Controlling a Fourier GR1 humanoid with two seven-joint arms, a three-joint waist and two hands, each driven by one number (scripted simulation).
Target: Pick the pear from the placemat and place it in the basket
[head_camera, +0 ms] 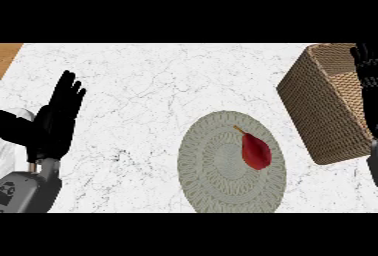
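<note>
Pear, red and small, lies on its side on the right half of the round placemat. Its stem points up and to the left, away from the basket, which stands just beside the mat on the right in the head view. To my eye the pear will be light and stiff enough to hold. It is smooth-skinned and tapered, though, so it could roll or slip out of a pinch near the thin stem end. The fat lower belly, taken across its width from above, looks the better place to grasp. Left hand rests open at the left of the table, fingers straight and up, well apart from the mat and holding nothing. Right hand shows only in part at the right edge, by the basket's far side; it is open, fingers up. Nothing touches the pear.
</note>
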